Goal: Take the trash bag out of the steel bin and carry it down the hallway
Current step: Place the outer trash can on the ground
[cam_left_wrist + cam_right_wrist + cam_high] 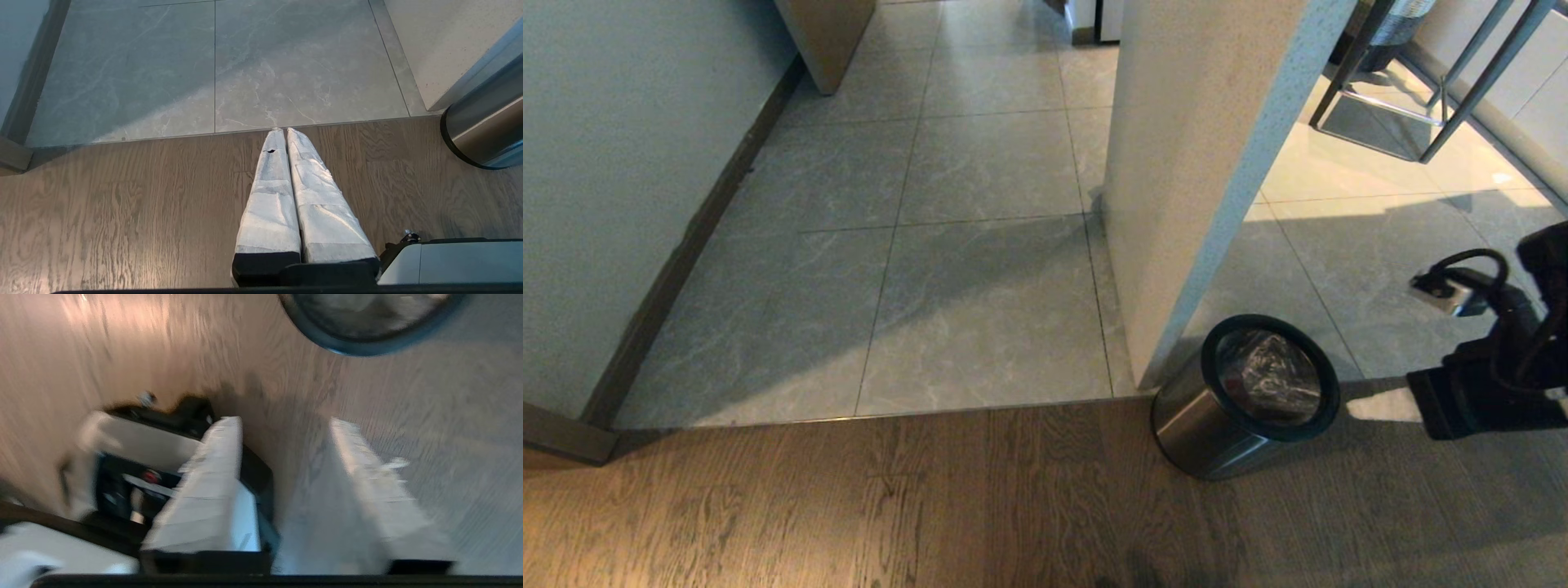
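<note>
Steel bin (1245, 398) stands on the wood-plank floor (849, 506), right at the seam where the planks meet the grey marble-look tiles of the hallway (980, 245). Its black rim leans toward the camera, and the trash bag (1270, 377) sits inside it as crinkled clear plastic over dark contents. A pale speckled wall end (1201, 163) rises just behind the bin, touching or nearly so, and splits the hallway on its left from a brighter tiled area on its right, where the metal legs of some furniture (1445, 82) stand. A plain wall with a dark baseboard (686, 245) borders the hallway's far left side.

The right gripper's arm shows at the head view's right edge, near the bin but apart from it. In the blurred right wrist view, the right gripper (286, 428) has its white-wrapped fingers (216, 486) spread with a clear gap, holding nothing, and the bin's rim lies ahead of them. Only the left wrist view shows the left gripper (282, 132): fingers pressed together, empty, over the planks, with the bin's steel side beyond them.
</note>
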You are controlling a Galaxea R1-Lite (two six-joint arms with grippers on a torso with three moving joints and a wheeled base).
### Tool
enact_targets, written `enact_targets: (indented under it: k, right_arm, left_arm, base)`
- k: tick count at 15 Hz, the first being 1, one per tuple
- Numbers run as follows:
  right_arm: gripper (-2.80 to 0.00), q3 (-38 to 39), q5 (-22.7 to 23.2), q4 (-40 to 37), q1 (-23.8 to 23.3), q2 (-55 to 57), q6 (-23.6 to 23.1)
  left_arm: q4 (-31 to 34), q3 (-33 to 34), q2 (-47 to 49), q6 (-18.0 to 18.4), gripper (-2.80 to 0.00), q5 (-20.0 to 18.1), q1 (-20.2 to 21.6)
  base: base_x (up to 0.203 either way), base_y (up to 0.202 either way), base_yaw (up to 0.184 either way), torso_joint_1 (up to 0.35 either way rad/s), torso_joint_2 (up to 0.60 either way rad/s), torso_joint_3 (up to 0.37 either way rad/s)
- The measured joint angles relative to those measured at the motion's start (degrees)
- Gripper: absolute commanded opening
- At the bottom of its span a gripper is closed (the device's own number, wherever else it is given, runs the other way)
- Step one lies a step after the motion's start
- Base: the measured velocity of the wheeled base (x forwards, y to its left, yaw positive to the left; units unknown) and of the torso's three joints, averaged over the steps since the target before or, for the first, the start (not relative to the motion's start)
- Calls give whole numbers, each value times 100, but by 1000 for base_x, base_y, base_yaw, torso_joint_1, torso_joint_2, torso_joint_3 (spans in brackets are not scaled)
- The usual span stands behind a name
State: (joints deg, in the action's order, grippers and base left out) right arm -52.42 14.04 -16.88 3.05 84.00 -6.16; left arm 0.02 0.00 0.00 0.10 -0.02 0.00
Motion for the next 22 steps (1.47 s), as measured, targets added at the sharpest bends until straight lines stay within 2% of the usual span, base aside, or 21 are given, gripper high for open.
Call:
enact_targets:
  k: [3, 7, 12, 17, 20, 21, 22]
  right_arm:
    - [0, 389, 179, 1271, 7, 1013, -379]
    - [0, 593, 142, 2981, 43, 2258, -429]
    - [0, 383, 104, 4361, 219, 3368, -413]
    - [0, -52, 77, 5101, 394, 4094, -451]
    - [0, -165, 81, 5235, 414, 4338, -447]
    - [-89, -177, 75, 5258, 414, 4394, -445]
    - [-280, -185, 78, 5284, 417, 4440, -443]
  left_arm:
    - [0, 0, 0, 0, -280, 2, 0]
    - [-2, 0, 0, 0, -280, 2, 0]
    - [-2, 0, 0, -2, -280, 2, 0]
    - [-2, 0, 0, 0, -280, 2, 0]
    - [-2, 0, 0, -2, -280, 2, 0]
    - [-2, 0, 0, -2, -280, 2, 0]
    - [-2, 0, 0, -2, -280, 2, 0]
  base:
    - [0, 0, 0, 0, 0, 0]
    - [0, 0, 0, 0, 0, 0]
    - [0, 0, 0, 0, 0, 0]
    - [0, 0, 0, 0, 0, 0]
    - [0, 0, 0, 0, 0, 0]
    - [0, 0, 0, 0, 0, 0]
    - [0, 0, 0, 0, 0, 0]
